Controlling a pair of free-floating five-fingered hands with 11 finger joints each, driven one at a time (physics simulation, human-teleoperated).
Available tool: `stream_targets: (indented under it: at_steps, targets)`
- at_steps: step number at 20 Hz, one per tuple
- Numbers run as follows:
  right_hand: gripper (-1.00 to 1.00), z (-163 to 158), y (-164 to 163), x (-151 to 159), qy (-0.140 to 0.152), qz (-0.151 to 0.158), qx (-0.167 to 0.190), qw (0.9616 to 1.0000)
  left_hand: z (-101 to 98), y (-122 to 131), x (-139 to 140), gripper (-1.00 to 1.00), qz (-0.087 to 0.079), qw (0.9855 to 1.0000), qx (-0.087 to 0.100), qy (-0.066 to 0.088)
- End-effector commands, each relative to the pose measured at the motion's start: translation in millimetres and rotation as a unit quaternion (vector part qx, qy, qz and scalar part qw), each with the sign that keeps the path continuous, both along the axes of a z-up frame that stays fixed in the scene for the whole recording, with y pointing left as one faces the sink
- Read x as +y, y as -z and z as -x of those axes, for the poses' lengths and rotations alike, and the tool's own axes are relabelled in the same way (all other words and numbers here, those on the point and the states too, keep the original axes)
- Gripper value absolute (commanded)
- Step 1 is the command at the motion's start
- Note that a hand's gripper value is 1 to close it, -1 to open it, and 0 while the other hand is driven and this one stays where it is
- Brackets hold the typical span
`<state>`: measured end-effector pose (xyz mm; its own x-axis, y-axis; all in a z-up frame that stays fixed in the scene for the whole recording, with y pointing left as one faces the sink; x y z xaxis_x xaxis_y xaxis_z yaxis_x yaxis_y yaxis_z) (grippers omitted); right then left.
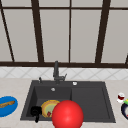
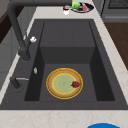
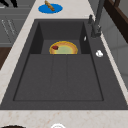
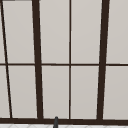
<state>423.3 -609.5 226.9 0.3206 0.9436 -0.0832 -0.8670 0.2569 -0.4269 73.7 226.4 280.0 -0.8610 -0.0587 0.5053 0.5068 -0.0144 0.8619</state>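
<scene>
While the left robot hand (image 1: 35, 111) hangs at the near left edge of the sink (image 1: 90, 100), fingers curled and holding nothing, the yellow plate (image 2: 64, 83) lies flat in the basin just right of it. It looks rigid, slippery and breakable; its rim seems the best hold.

Drainboard (image 1: 90, 100) bare; faucet (image 1: 56, 71) behind basin; red ball (image 1: 67, 114) blocks front.

Blue plate (image 1: 7, 107) left; faucet (image 1: 56, 72) behind sink (image 1: 87, 100).
</scene>
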Motion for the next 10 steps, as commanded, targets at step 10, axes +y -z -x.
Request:
stream_targets:
  at_steps: [10]
  targets:
    - [-1.00,27.3,-38.9,2.6,0.045,-0.020,0.020,0.9986,0.0,0.0,0.0,0.00,0.000,1.0000,0.000,0.000]
